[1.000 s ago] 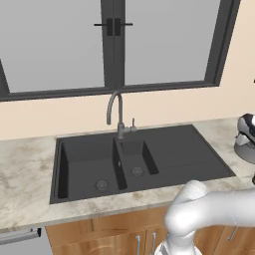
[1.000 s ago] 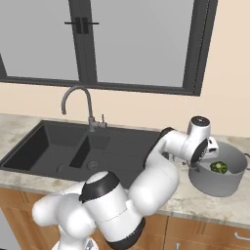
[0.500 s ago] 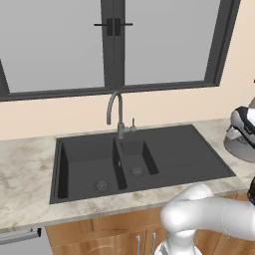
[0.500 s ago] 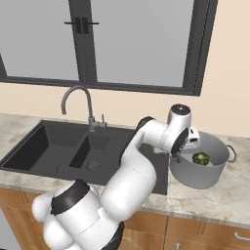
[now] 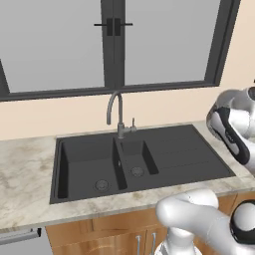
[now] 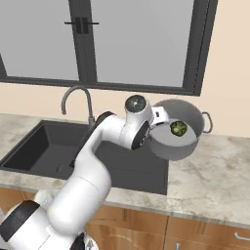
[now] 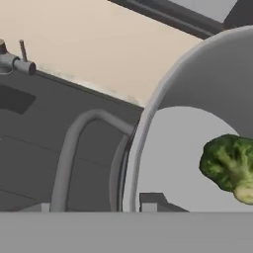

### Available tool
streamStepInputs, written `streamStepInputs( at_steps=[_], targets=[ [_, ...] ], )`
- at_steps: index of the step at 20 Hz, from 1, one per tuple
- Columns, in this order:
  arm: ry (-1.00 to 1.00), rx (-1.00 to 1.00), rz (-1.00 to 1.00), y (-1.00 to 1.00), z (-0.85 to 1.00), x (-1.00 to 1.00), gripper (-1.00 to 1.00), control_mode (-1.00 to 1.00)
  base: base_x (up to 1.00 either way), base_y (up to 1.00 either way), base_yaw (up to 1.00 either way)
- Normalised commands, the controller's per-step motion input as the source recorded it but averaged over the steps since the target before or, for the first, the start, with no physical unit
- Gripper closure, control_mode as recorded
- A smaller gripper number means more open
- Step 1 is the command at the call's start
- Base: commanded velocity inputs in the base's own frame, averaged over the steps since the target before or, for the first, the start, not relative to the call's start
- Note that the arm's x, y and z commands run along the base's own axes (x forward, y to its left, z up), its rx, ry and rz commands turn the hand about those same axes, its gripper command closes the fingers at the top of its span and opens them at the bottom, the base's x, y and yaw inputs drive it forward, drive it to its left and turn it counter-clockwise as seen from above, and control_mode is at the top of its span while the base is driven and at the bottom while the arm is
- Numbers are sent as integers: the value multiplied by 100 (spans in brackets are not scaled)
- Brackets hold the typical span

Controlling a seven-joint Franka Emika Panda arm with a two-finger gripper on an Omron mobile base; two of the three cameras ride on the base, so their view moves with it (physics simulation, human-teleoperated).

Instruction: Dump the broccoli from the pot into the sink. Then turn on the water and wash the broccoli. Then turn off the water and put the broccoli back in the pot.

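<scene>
The grey pot [image 6: 172, 146] hangs in the air above the right end of the sink [image 6: 29, 146], tipped so its mouth faces the right base camera. The broccoli [image 6: 178, 128] lies inside it against the pale bottom. My gripper [image 6: 158, 116] is shut on the pot's left side at the rim and handle. In the hand view the broccoli [image 7: 228, 165] sits at the right inside the pot [image 7: 173, 153], with the gripper [image 7: 96, 205] straddling the handle loop. The dark sink [image 5: 89, 164] has both basins bare, and no water runs from the gooseneck faucet [image 5: 117, 112].
A marble counter [image 6: 215, 180] runs on both sides of the sink, with wooden cabinet fronts [image 5: 114, 234] below. A dark-framed window [image 5: 114, 45] is behind the faucet [image 6: 78, 100]. The faucet lever [image 7: 15, 62] shows at the hand view's upper left.
The pot has come up off the counter at the right. It has travelled left toward the sink with the gripper on it, and it tilts more now.
</scene>
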Motion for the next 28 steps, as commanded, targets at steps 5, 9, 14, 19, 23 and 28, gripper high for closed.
streamStepInputs(
  at_steps=[5,9,14,19,23,28],
  targets=[
    [-7,0,0,100,44,0,100,-100,0,0,0],
    [0,0,0,100,49,0,100,-100,0,0,0],
    [2,6,2,100,64,0,100,-100,0,0,0],
    [10,13,5,100,45,-11,100,-100,0,0,0],
    [10,17,6,100,20,-29,100,-100,0,0,0],
    [5,14,6,100,5,-41,100,-100,0,0,0]
  ],
)
